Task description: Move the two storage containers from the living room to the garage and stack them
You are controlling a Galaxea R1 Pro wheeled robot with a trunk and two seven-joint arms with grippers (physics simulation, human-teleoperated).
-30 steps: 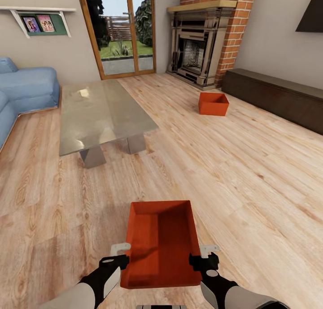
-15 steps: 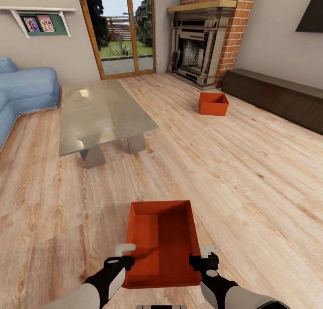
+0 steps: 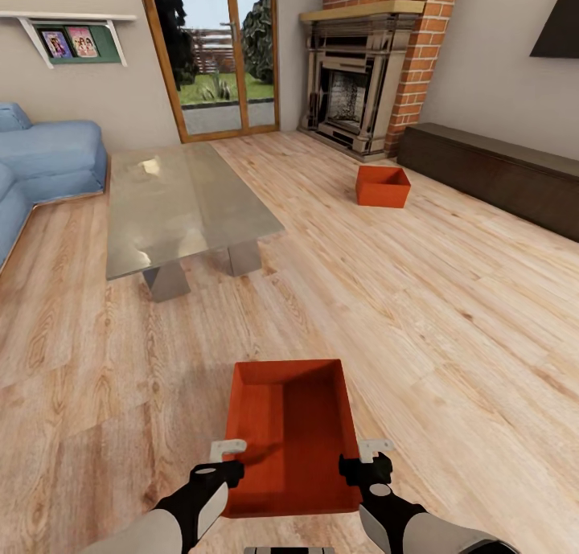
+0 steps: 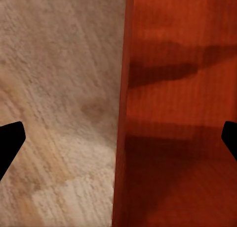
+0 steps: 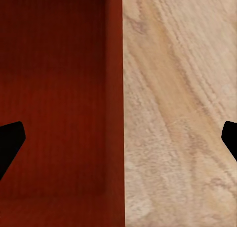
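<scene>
A: Fig., head view. Surface & room?

B: Light wood plank floor [image 3: 450, 313] throughout. Glass coffee table [image 3: 181, 204] at centre-left, blue sofa [image 3: 44, 164] at left edge, wood-framed glass doors [image 3: 217, 51] on far wall, red brick fireplace [image 3: 362, 71] in far corner. Low dark cabinet [image 3: 498, 176] along right wall; wall shelf [image 3: 68, 31] w/ pictures above the sofa.

A: Containers?

B: Two, both on the planks, well apart. Near container [image 3: 291, 445], orange-red, open top, lies directly in front of the robot between both arms. Far container [image 3: 383, 186] sits near the fireplace, just before the dark cabinet.

A: Left gripper?

B: Left gripper [image 3: 227, 456] is over the near container's left wall, toward the near corner. Wrist view: both fingertips [image 4: 11, 143] spread wide at opp. edges of frame, wall rim running between them, one tip over floor, one over the ribbed inside bottom. Jaws apart, astride the wall, nothing clamped. Contact w/ the rim: cannot tell.

A: Right gripper?

B: Right gripper [image 3: 367, 456] mirrors it at the right wall. Wrist view: tips [image 5: 11, 143] likewise wide apart, wall between them, red interior to one side, wood grain to the other. Spread wide, holding nothing.

A: Container attitude?

B: Appears flat on the floor, long axis pointing away from robot; finger shadows fall across its inside.
</scene>
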